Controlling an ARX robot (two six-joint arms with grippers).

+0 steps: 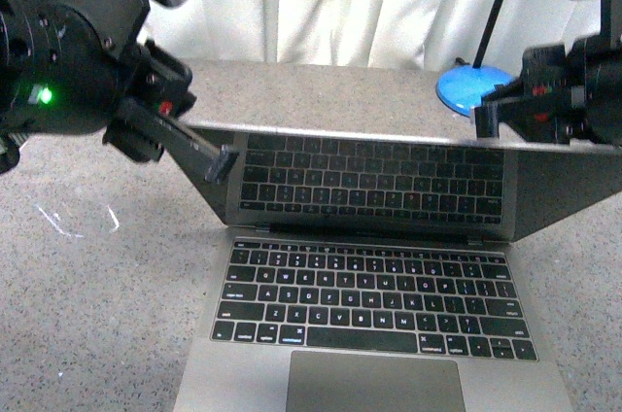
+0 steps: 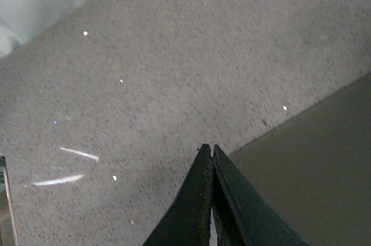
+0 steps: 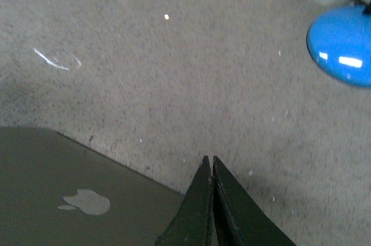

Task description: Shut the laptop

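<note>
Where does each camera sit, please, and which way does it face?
Front: on the body, looking down at the laptop; left gripper and right gripper at its lid.
Left wrist: on the left arm, looking past shut fingers at table and lid corner.
Right wrist: on the right arm, past shut fingers at logo and blue base.
Shared: the lid.

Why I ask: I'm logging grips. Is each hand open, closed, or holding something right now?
Left hand: closed, holding nothing.
Right hand: closed, holding nothing.
</note>
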